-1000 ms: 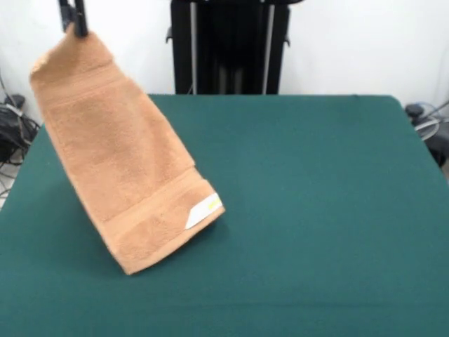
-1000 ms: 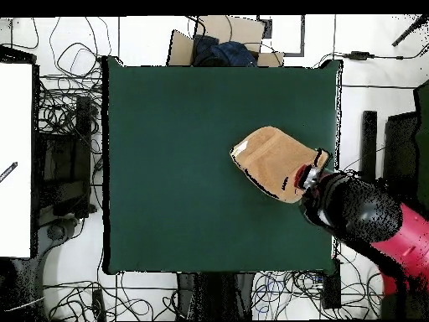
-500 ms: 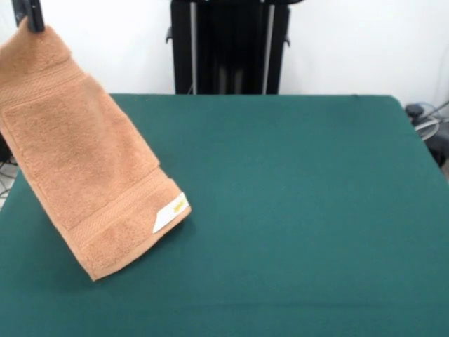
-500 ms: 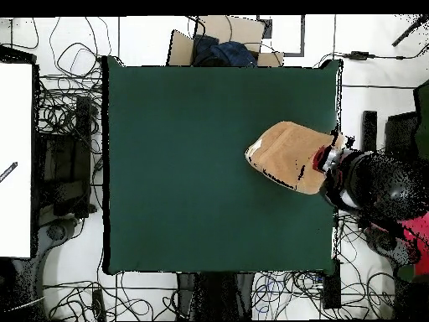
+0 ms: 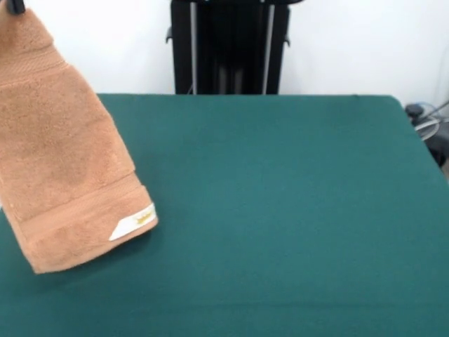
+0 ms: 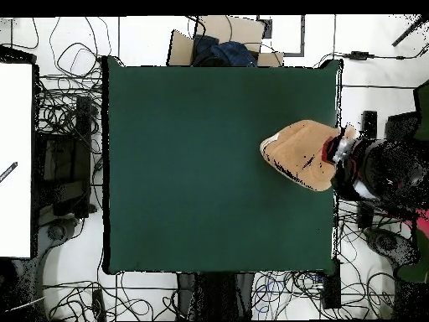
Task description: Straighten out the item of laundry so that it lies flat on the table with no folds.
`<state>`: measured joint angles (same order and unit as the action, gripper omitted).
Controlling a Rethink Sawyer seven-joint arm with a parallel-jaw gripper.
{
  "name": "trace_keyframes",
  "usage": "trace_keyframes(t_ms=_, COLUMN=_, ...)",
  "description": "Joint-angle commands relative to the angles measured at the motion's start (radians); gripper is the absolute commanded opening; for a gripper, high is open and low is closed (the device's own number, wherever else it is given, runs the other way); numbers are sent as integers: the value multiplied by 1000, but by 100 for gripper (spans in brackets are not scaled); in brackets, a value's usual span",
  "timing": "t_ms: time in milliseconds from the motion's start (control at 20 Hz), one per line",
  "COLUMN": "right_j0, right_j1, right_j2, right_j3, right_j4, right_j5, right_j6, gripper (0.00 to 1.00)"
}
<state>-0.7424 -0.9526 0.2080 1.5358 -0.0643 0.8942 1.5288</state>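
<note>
The claw (image 5: 14, 6) is clamped on the towel (image 5: 66, 151) by a top corner; it hangs below, its bottom edge brushing the surface (image 5: 280, 210). Best lower slowly while dragging, so it lays out flat.

The towel (image 5: 66, 161) hangs over the table (image 5: 280, 210) — at its left edge in the front view.

Black bulky arm (image 6: 381, 172) with red section; dark end effector (image 5: 14, 5); black pedestal (image 5: 229, 45).
</note>
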Motion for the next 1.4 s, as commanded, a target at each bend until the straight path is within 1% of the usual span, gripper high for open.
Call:
trace_keyframes(t_ms=50, right_j0=84, right_j1=-83, right_j2=30, right_j3=-20, right_j4=-65, right_j5=170, right_j6=-29, gripper=0)
trace_keyframes(t_ms=300, right_j0=108, right_j1=-119, right_j2=16, right_j3=-37, right_j4=-72, right_j5=233, right_j6=-3, gripper=0)
trace_keyframes(t_ms=500, right_j0=119, right_j1=-136, right_j2=11, right_j3=-23, right_j4=-60, right_j5=242, right_j6=8, gripper=0)
trace_keyframes(t_ms=850, right_j0=136, right_j1=-157, right_j2=10, right_j3=-29, right_j4=-51, right_j5=265, right_j6=19, gripper=0)
trace_keyframes(t_ms=1000, right_j0=124, right_j1=-122, right_j2=23, right_j3=-45, right_j4=-50, right_j5=266, right_j6=2, gripper=0)
trace_keyframes(t_ms=1200, right_j0=97, right_j1=-71, right_j2=34, right_j3=-18, right_j4=-38, right_j5=223, right_j6=-21, gripper=0)
trace_keyframes(t_ms=1400, right_j0=76, right_j1=-29, right_j2=48, right_j3=-30, right_j4=-40, right_j5=209, right_j6=-50, gripper=0)
